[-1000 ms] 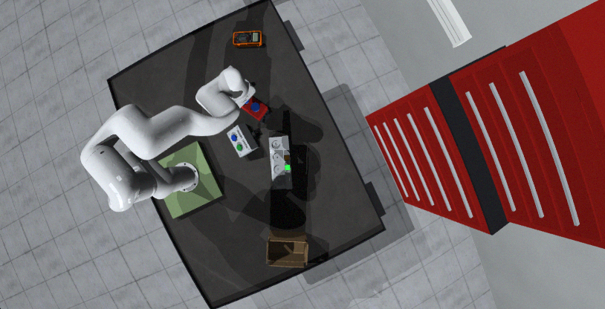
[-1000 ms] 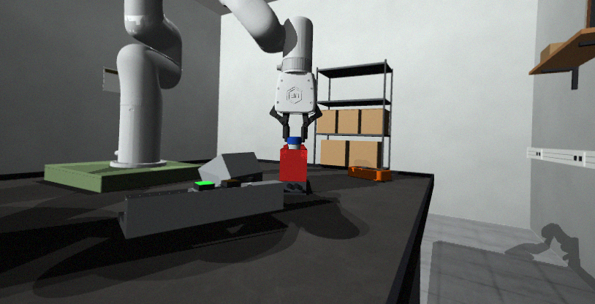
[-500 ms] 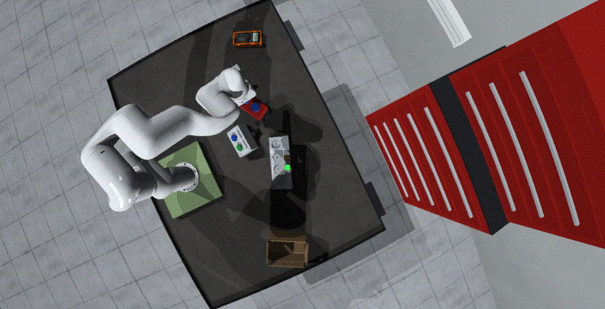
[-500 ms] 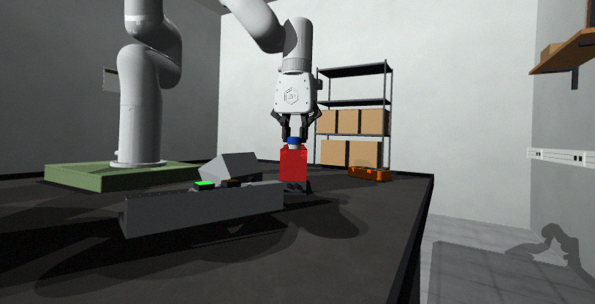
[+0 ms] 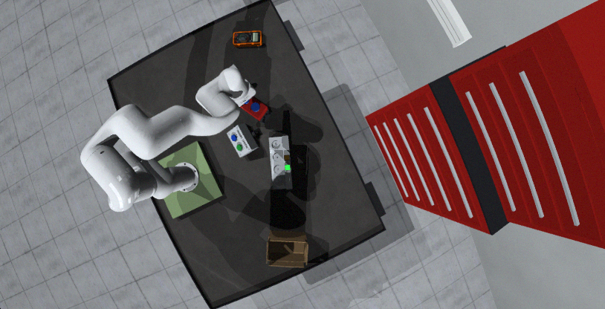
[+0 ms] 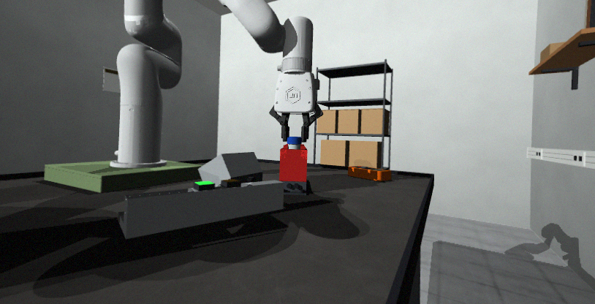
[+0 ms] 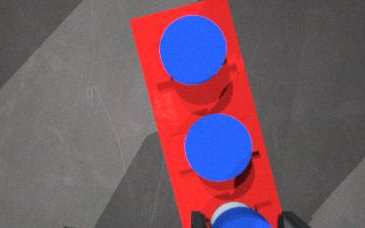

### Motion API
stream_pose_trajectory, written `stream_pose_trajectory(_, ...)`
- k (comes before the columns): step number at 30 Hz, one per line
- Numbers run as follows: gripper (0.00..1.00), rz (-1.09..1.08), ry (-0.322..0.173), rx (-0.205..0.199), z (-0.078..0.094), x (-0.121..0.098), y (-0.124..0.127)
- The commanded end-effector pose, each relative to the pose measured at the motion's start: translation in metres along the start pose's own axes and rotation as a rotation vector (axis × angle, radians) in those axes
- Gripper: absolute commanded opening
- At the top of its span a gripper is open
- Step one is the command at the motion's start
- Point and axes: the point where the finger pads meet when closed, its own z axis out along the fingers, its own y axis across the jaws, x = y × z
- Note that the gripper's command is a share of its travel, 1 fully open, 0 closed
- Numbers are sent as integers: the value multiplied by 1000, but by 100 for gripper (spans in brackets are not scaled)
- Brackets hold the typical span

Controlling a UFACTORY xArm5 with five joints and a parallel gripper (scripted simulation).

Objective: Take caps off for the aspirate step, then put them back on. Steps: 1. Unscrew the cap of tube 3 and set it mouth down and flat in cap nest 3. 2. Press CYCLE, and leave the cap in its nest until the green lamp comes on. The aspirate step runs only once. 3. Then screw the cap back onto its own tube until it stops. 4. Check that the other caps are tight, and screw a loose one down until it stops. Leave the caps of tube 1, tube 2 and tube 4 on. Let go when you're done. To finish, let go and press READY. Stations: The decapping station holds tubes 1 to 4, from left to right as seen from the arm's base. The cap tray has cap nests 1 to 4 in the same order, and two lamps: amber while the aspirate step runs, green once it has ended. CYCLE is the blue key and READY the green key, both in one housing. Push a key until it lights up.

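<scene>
The red decapping station (image 6: pixel 293 162) stands on the dark table, with blue caps on its tubes. In the wrist view two capped tubes (image 7: pixel 193 49) (image 7: pixel 218 147) lie ahead, and a third blue cap (image 7: pixel 240 218) sits between my fingertips. My gripper (image 6: pixel 294 137) hangs straight down over that cap (image 6: pixel 294 140), with the fingers slightly spread beside it, open. I cannot tell which tube number it is. The grey cap tray (image 5: pixel 280 161) shows its green lamp (image 5: pixel 288 166) lit, and its visible nests look empty. The key housing (image 5: pixel 241 140) holds the blue key (image 5: pixel 233 137) and the green key (image 5: pixel 239 147).
An orange meter (image 5: pixel 247 38) lies at the far end of the table. An open cardboard box (image 5: pixel 286 249) stands at the other end. The arm's green base plate (image 5: pixel 190 180) is beside the key housing. A red drawer cabinet (image 5: pixel 486 146) stands off the table.
</scene>
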Motion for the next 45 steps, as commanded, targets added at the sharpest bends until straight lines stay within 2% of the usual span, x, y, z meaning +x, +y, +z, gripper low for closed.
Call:
stream_pose_trajectory(1, 46, -153, -7, -4, -1, 0, 1)
stream_pose_trajectory(13, 46, -633, -8, -3, -1, 0, 1)
stream_pose_trajectory(21, 46, -658, -8, -2, -1, 0, 1)
stream_pose_trajectory(22, 0, -658, -8, -2, -1, 0, 1)
stream_pose_trajectory(36, 0, -658, -8, -2, -1, 0, 1)
stream_pose_trajectory(45, 0, -358, -7, -4, -1, 0, 1)
